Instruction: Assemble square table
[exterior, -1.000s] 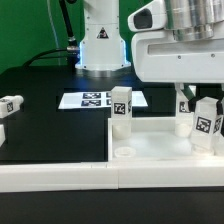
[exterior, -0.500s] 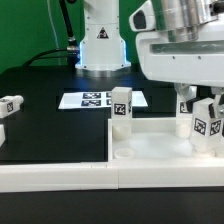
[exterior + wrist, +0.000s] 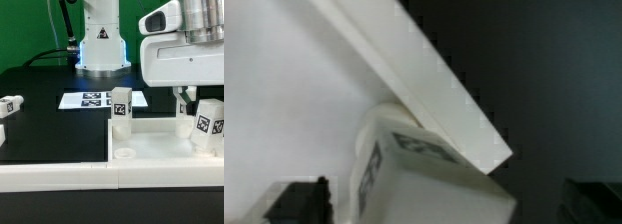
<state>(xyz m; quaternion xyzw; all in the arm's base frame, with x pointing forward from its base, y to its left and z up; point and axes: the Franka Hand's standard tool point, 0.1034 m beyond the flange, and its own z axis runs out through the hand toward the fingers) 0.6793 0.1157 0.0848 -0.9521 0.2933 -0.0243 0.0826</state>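
Note:
The square table top [image 3: 160,146] is a white tray with a raised rim, at the exterior view's lower right, with a round corner socket [image 3: 124,153]. One white tagged leg [image 3: 121,110] stands at its far corner. Another leg [image 3: 185,118] stands further right. My gripper [image 3: 200,100] hangs over the right side, around a third tagged leg [image 3: 209,126]. In the wrist view this leg [image 3: 423,170] sits between my dark fingers [image 3: 304,200], with a gap on each side, next to the top's rim [image 3: 429,80]. The jaws stand open.
The marker board [image 3: 92,100] lies on the black table before the robot base [image 3: 101,45]. A loose tagged leg [image 3: 9,104] lies at the exterior view's far left. A long white bar [image 3: 55,177] runs along the front edge.
My gripper has shifted slightly toward the exterior view's right. The tagged leg under it has shifted a little with it. The other legs have not moved.

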